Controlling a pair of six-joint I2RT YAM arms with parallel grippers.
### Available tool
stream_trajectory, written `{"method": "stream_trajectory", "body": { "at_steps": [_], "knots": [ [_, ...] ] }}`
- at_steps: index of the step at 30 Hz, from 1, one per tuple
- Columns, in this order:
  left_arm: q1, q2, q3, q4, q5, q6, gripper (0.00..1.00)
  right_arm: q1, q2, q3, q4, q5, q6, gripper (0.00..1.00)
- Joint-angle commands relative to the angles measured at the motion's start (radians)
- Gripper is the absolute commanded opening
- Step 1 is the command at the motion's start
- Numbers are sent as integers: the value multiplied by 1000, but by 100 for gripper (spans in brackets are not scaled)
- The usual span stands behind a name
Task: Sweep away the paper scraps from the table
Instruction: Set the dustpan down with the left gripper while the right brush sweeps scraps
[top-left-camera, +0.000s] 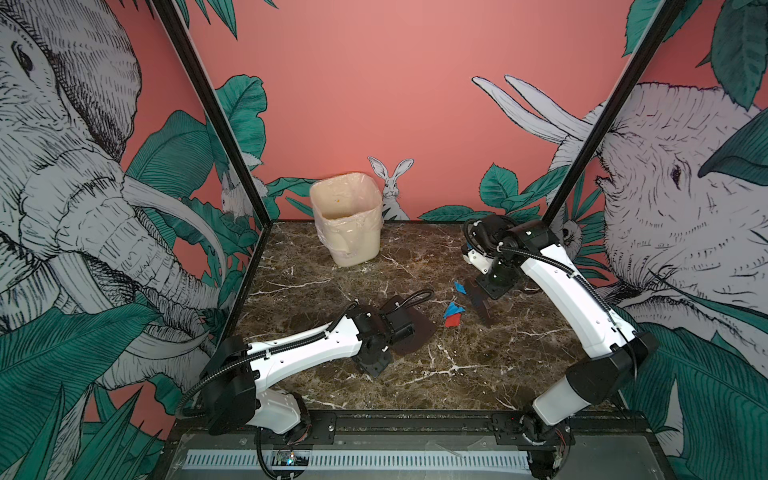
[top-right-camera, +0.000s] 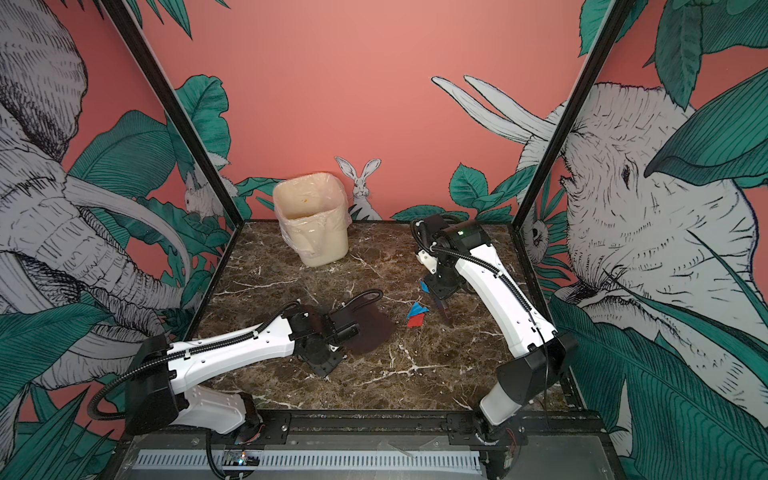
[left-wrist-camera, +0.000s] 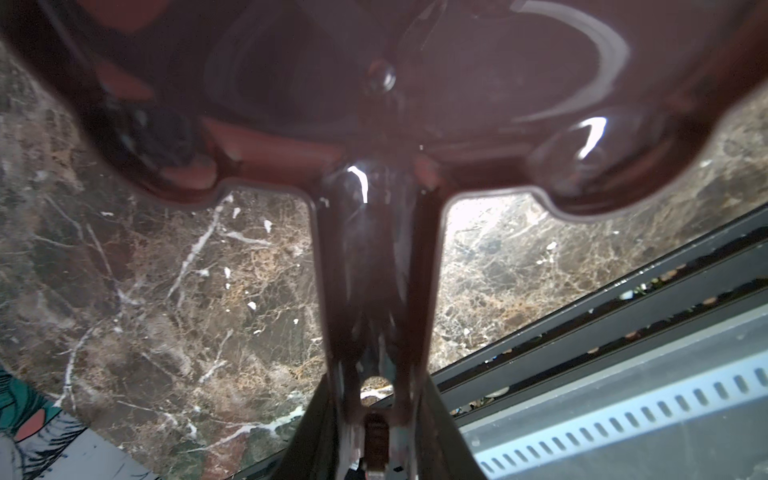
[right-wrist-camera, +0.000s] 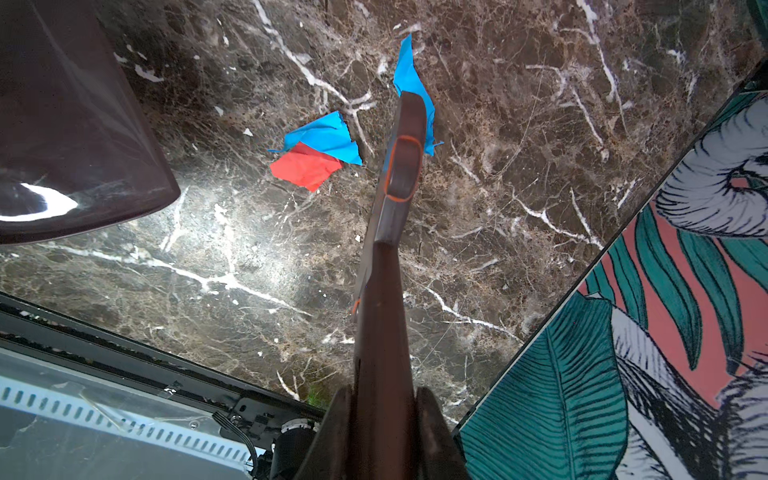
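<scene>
Three paper scraps (top-left-camera: 453, 316) showed in both top views, two blue and one red. They lay mid-table (top-left-camera: 457, 374) between the dustpan (top-left-camera: 424, 332) and the brush (top-left-camera: 482, 309). Only these views took in the cream bin (top-right-camera: 311, 232), upright at the far edge, well apart from the scraps. The left gripper (top-left-camera: 395, 328) and the right gripper (top-left-camera: 484, 291) each met its tool, but the grip itself was hard to read there.

The left wrist view made it plain. The left gripper (left-wrist-camera: 376, 436) was pinched on the dustpan's (left-wrist-camera: 374, 83) glossy handle, with bare marble on either side.

The right wrist view showed the right gripper (right-wrist-camera: 380, 436) pressed tight on the brush (right-wrist-camera: 395, 208). It alone gave the orange trim. The red scrap (right-wrist-camera: 305, 166) lay partly over a blue one (right-wrist-camera: 328, 139), and the second blue scrap (right-wrist-camera: 409, 79) sat partly behind the brush tip. The dustpan's (right-wrist-camera: 62, 124) edge stood near.
</scene>
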Motion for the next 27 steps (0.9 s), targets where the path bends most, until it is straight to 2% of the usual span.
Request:
{"method": "stream_trajectory", "body": {
  "at_steps": [1, 11, 27],
  "knots": [
    [-7, 3, -11, 17, 16, -25, 0, 20, 28, 21, -32, 45, -20, 0],
    [-22, 11, -58, 38, 14, -48, 0, 46, 73, 8, -18, 69, -31, 0],
    [-66, 105, -3, -6, -11, -7, 0, 110, 119, -2, -29, 61, -39, 0]
  ]
}}
